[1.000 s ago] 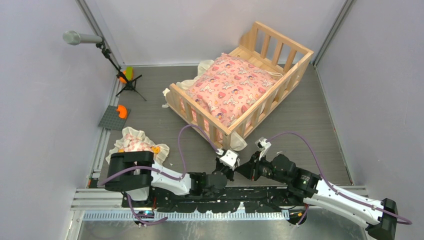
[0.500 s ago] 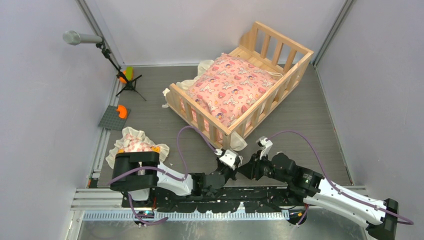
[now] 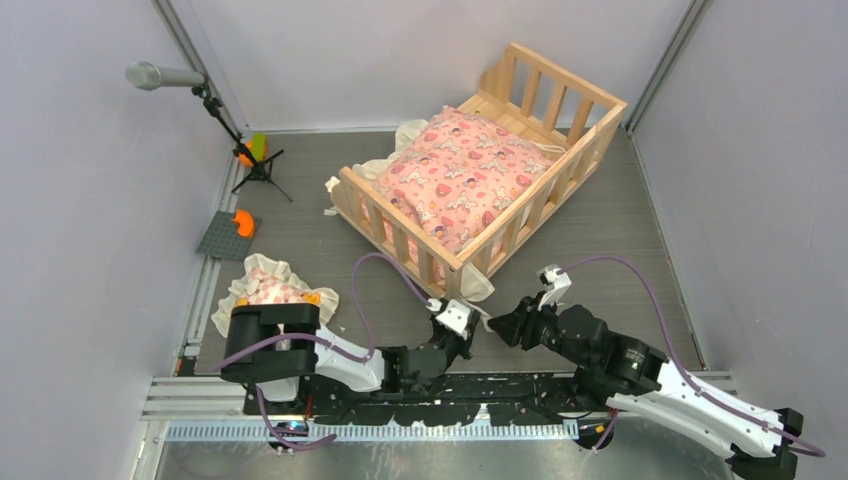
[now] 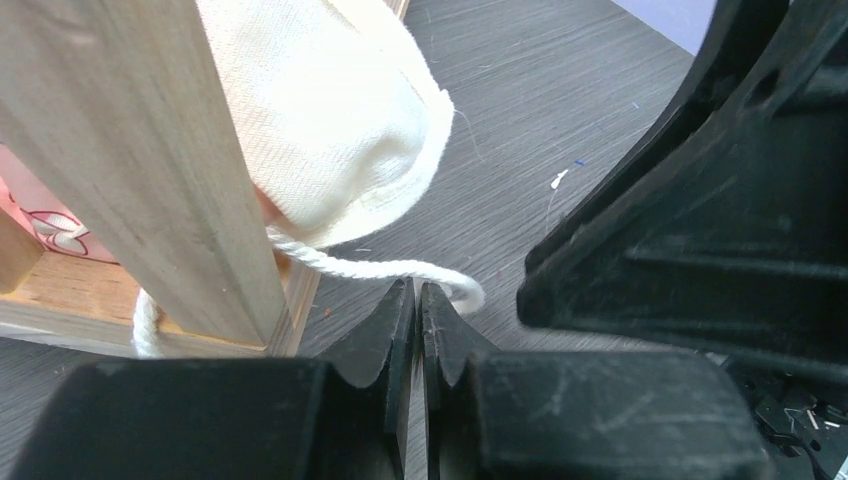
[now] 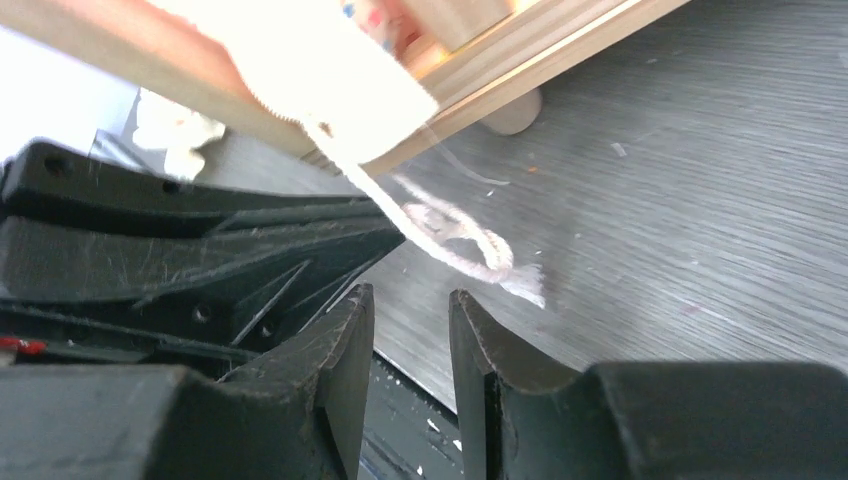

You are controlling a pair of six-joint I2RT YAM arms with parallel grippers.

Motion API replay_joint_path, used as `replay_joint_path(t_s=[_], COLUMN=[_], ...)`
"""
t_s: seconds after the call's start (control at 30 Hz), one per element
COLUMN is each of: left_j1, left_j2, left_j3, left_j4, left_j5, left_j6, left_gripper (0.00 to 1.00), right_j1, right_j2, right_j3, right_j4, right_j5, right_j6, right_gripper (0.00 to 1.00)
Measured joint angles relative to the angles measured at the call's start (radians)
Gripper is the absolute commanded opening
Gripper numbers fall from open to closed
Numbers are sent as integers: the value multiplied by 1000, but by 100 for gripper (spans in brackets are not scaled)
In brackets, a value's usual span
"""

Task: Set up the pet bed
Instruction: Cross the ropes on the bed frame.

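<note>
Right gripper [image 5: 410, 300] has drawn back rightward, jaws now apart — left gripper [image 4: 415, 292] pressed together.

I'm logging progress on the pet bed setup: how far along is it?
Done: the pink cushion lies inside the pet bed. In hand: both grippers sit at its near corner, left gripper shut by the white cord, right gripper open, holding nothing. Left: the small frilled pillow lies on the table, outside the bed.

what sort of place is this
Probably a robot lab cell, not a home: plain walls box in a grey table, a microphone stands on a tripod, and two robot arms are bolted to its near edge.
</note>
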Motion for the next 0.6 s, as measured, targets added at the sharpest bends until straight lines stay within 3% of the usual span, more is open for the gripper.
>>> replay_joint_path(t_s=[0.33,0.6], left_j1=[0,0], left_j2=[1,1], left_j3=[-19,-20], left_j4=[21,26], left_j5=[-23,-30], left_j6=[20,24], left_gripper=[10,10], right_j1=[0,0], right_j2=[-14,267], right_j3=[71,170], right_j4=[-129,-142], right_j5=[306,400], right_j6=[117,149], right_gripper=[41,41])
